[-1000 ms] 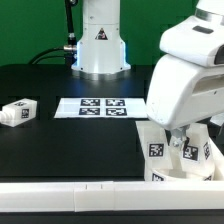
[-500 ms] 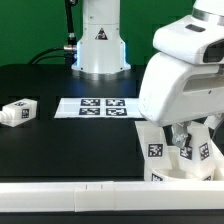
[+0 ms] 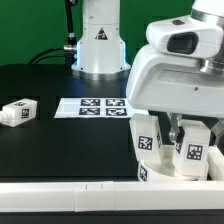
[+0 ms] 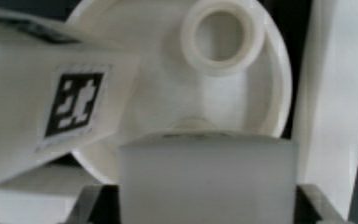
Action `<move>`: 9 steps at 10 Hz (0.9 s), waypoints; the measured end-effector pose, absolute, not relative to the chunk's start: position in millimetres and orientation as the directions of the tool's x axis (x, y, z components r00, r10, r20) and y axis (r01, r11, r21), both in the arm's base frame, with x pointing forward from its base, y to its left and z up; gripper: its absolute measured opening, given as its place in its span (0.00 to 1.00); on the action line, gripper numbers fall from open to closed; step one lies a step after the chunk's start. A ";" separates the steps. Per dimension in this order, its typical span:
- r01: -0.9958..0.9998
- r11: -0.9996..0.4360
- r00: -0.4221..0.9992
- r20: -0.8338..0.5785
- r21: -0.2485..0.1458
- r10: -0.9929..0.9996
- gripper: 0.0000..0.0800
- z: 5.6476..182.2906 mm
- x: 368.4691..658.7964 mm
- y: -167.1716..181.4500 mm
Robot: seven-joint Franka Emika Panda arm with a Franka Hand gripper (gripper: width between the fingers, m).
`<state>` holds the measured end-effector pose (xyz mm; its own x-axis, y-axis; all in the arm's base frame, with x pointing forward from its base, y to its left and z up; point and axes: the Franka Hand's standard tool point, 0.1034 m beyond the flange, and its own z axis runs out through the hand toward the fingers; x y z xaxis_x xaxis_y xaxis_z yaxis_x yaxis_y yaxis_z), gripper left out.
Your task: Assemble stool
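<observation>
The white stool stands at the front of the exterior view's right. Its round seat [image 3: 163,176] lies low, with tagged blocky legs [image 3: 147,138] [image 3: 193,151] standing up from it. My gripper [image 4: 199,200] reaches down among them, mostly hidden under the arm's white hand [image 3: 180,85] in the exterior view. In the wrist view my dark fingers [image 4: 96,205] flank a white leg [image 4: 202,170] and are shut on it, over the seat [image 4: 194,95] and its round socket [image 4: 220,40]. A tagged leg [image 4: 73,95] stands beside it. One loose leg [image 3: 17,111] lies far to the exterior view's left.
The marker board [image 3: 95,106] lies flat in the middle of the black table in front of the arm's base [image 3: 100,45]. A long white rail [image 3: 70,190] runs along the front edge.
The arm's hand has shifted toward the exterior view's left. The tagged legs under it have turned with it.
</observation>
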<state>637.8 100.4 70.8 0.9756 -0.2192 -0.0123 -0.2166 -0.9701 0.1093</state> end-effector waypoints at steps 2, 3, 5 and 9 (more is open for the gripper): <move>-0.512 -0.859 0.859 -0.012 -0.002 -0.512 0.42 69.8 644.5 94.6; -0.558 -0.830 0.830 -0.008 0.009 -0.558 0.42 69.3 644.0 94.8; -0.670 -0.742 0.742 -0.007 0.009 -0.670 0.42 69.3 643.9 95.6; -0.990 -0.133 0.133 0.003 -0.044 -0.991 0.42 68.0 646.8 108.7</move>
